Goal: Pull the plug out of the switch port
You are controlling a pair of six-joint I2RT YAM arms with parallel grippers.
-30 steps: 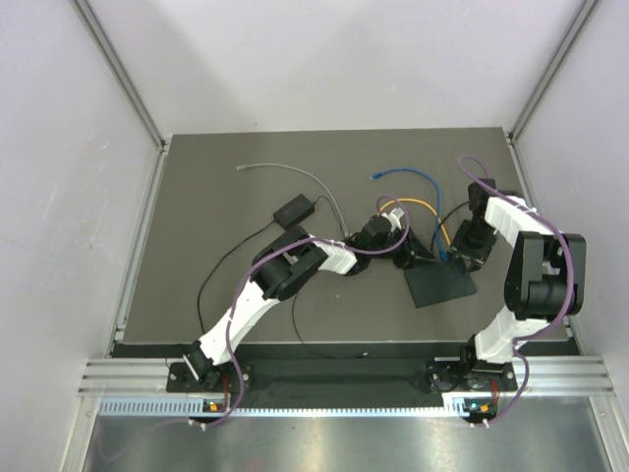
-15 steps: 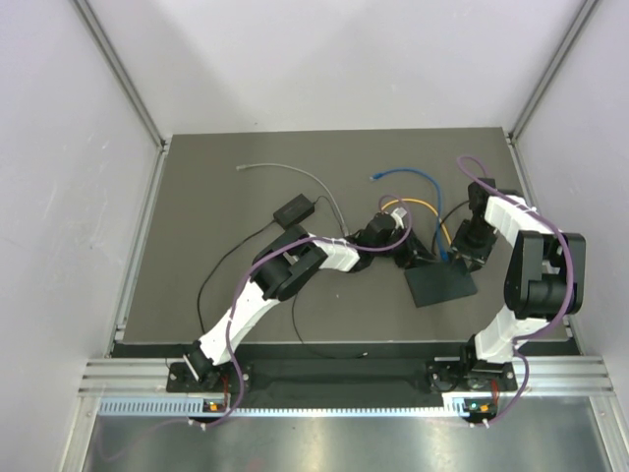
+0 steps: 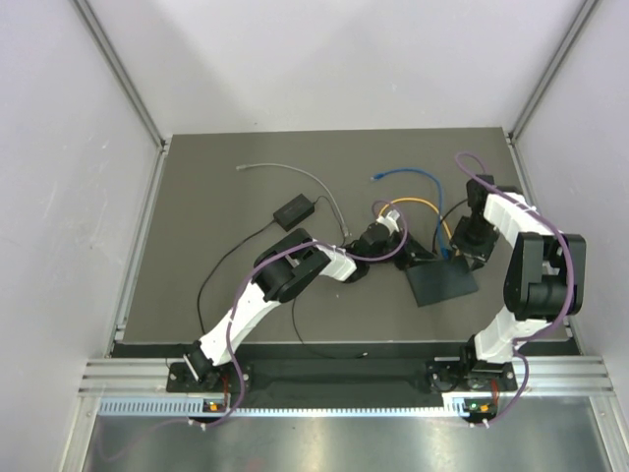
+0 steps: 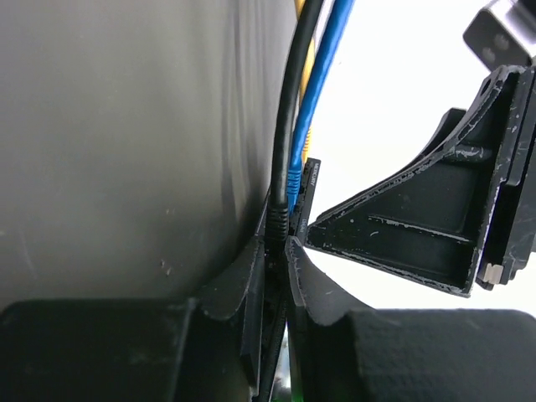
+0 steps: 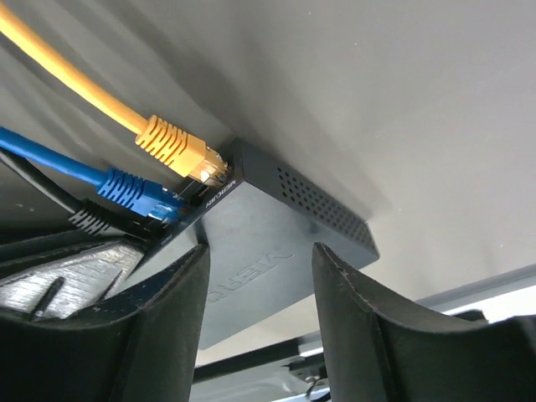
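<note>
the plug is black, with a ribbed neck and a thin black cord. it sits at the edge of the flat black switch box, next to a blue plug and a yellow plug, which both go into the box. its tip is hidden, so i cannot tell if it is in its hole. the left gripper has its jaws squeezed tight on the plug. the right gripper has its jaws partly apart, with the top of the box showing between them. the box lies on the grey table, right of the middle, between the two grippers. a small black block lies well apart to the left.
</note>
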